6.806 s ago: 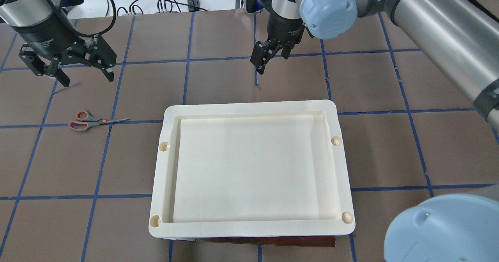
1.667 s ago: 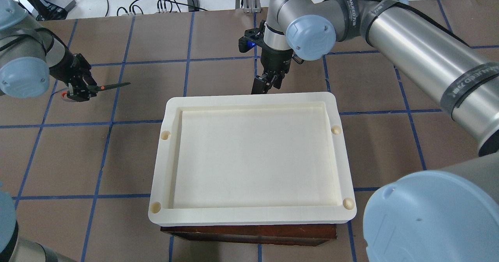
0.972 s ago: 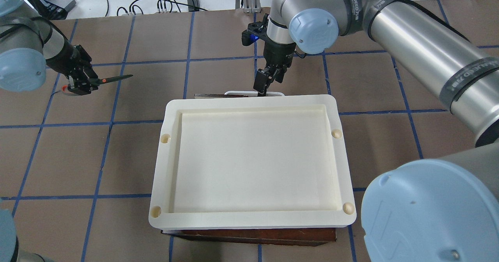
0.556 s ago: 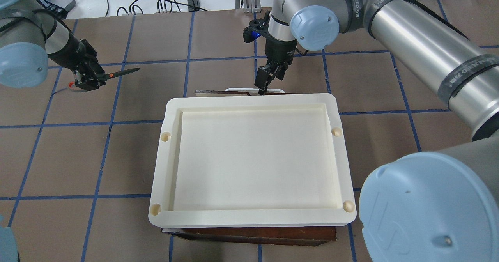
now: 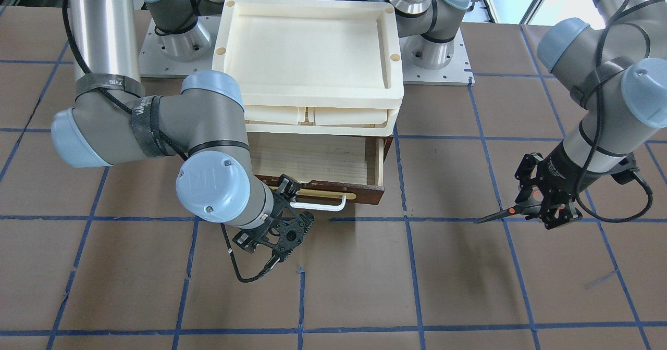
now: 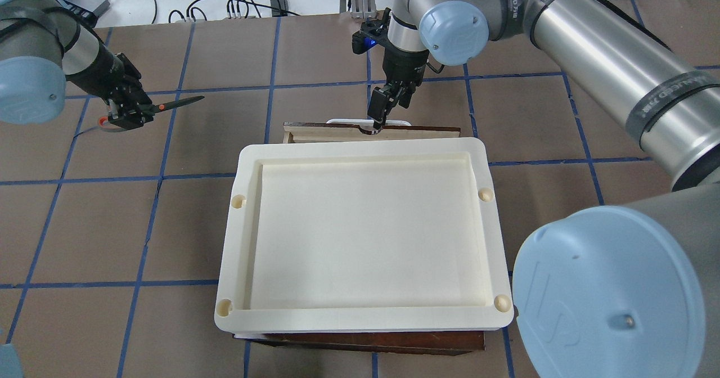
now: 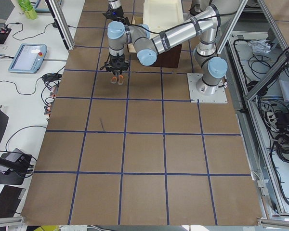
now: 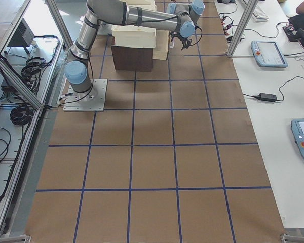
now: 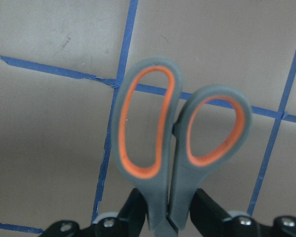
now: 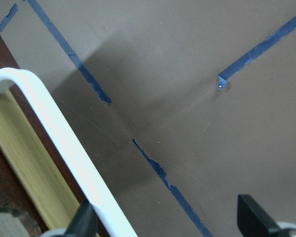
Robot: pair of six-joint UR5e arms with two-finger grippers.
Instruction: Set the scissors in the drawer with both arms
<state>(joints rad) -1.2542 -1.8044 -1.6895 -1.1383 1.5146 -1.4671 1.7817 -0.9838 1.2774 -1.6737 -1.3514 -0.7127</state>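
My left gripper is shut on the scissors, held off the table with the dark blades pointing toward the drawer. The left wrist view shows the grey, orange-lined handle loops sticking out of the gripper. From the front, the scissors hang well to the side of the drawer, which is pulled partly out and shows its pale inside. My right gripper is open, with one finger hooked behind the white bar handle.
Cream plastic stacked trays sit on top of the dark brown cabinet and cover most of the drawer from above. Brown table with blue tape grid lies all around. Cables lie along the far edge.
The left gripper picked the scissors up off the table and raised them, drifting right. The right gripper came down to the handle and pulled the drawer out from under the trays.
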